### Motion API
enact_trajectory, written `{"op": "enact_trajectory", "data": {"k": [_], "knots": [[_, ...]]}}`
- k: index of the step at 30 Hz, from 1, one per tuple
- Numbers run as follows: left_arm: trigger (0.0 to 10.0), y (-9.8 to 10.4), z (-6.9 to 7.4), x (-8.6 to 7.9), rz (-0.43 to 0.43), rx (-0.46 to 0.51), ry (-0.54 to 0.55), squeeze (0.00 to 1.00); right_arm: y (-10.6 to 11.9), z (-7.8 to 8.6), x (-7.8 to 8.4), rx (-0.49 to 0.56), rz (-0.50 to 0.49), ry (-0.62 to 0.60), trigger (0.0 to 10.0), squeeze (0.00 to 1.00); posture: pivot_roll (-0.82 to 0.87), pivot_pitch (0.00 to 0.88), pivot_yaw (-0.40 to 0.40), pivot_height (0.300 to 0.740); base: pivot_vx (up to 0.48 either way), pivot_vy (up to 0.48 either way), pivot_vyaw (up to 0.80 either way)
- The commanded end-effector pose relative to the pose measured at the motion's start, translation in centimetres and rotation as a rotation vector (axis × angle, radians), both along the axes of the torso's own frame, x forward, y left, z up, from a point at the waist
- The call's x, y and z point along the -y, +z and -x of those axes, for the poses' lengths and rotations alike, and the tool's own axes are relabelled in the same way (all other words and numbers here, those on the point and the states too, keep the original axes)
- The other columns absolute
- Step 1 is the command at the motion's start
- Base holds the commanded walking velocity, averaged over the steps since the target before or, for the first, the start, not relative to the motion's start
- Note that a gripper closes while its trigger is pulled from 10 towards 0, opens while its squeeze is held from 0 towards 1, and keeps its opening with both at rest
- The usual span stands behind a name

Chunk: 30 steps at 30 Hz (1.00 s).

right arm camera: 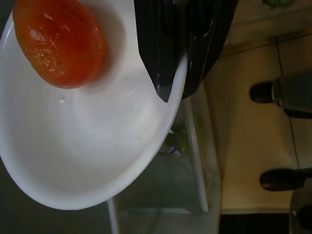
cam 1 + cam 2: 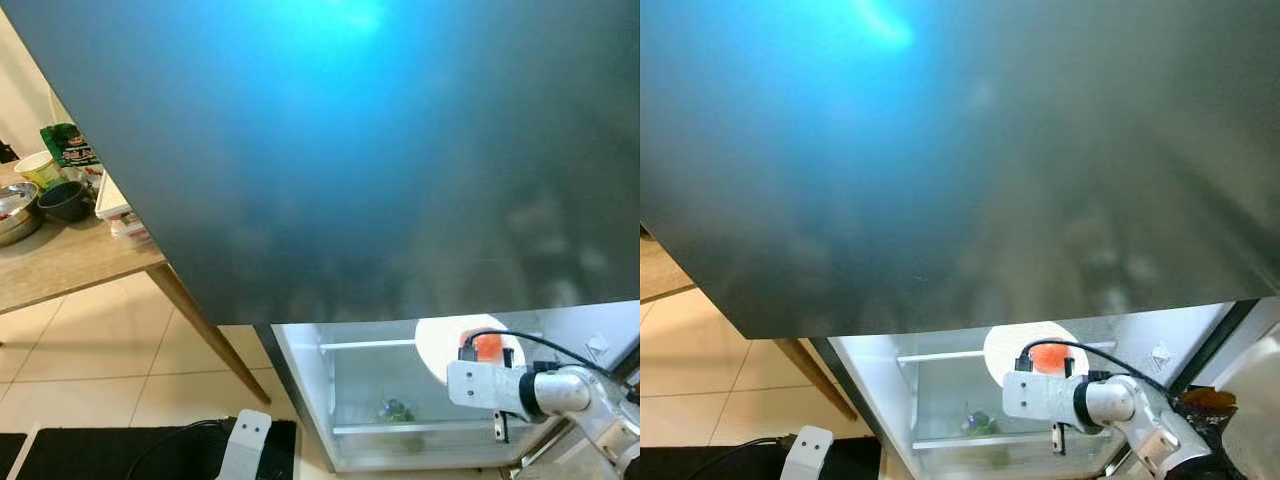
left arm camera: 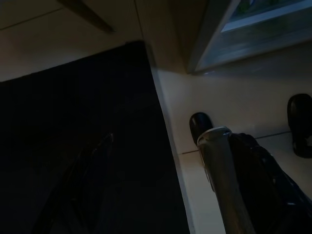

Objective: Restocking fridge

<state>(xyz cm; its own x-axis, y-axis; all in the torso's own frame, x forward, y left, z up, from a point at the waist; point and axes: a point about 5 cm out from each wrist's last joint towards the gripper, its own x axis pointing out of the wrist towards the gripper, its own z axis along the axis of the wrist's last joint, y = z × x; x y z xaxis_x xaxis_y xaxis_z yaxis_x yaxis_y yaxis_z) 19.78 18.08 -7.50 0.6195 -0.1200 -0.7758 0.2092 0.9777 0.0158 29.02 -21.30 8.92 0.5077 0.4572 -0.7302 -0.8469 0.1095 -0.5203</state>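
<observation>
Right claw point(image 1: 170, 53): 2 black fingers pinched on the rim of the white plate point(image 1: 83, 141), held out before the open fridge point(image 2: 300, 350).
Plate load: 1 orange-red tomato point(image 1: 61, 41), resting near the far edge.
Fridge interior: glass shelf point(image 2: 400, 428) with 1 small green item point(image 2: 395, 410).
Left claw point(image 3: 146, 190): hanging low over a dark mat point(image 3: 73, 146); grip cannot be told.
Table point(image 2: 60, 255): bowls point(image 2: 65, 200) and packets, close together at left.

The green packet point(image 2: 68, 145) at the counter's point(image 2: 60, 262) far edge carries print too small and blurred to read.
</observation>
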Motion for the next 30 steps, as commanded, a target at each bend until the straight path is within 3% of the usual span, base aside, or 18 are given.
{"op": "enact_trajectory", "data": {"k": [1, 2, 4, 15, 22, 30], "knots": [[10.0, -0.3, 0.5, 0.1, 0.001, -0.012, -0.003, 0.0, 1.3, -0.6, -0.4, 0.039, -0.025, 0.01, 10.0, 0.0, -0.12, 0.073, 0.118, 0.661, 0.0, 0.0, 0.0], [10.0, -0.2, 0.3, 0.3, 0.004, -0.007, -0.008, 0.0, 3.3, -0.7, -0.1, 0.043, 0.0, 0.054, 10.0, 0.0, -0.12, 0.075, 0.12, 0.656, 0.0, 0.0, 0.0], [10.0, -0.1, 0.2, 0.4, 0.006, -0.002, -0.012, 0.0, 4.4, -0.5, -0.1, 0.03, 0.021, 0.093, 10.0, 0.0, -0.12, 0.075, 0.12, 0.656, 0.0, 0.0, 0.0], [10.0, 0.1, -0.3, 0.5, 0.013, 0.016, -0.02, 0.0, 8.3, -0.2, -0.1, 0.02, 0.072, 0.175, 10.0, 0.0, -0.12, 0.08, 0.122, 0.656, 0.0, 0.0, 0.0], [10.0, 0.3, -0.6, 0.7, 0.019, 0.031, -0.023, 0.0, 9.5, -0.3, -0.5, 0.023, 0.074, 0.188, 10.0, 0.0, -0.12, 0.083, 0.121, 0.656, 0.0, 0.0, 0.0], [10.0, 0.3, -0.6, 0.7, 0.02, 0.031, -0.022, 0.0, 9.4, 0.0, -0.9, 0.001, 0.065, 0.196, 10.0, 0.0, -0.12, 0.084, 0.121, 0.656, 0.0, 0.0, 0.0]]}}
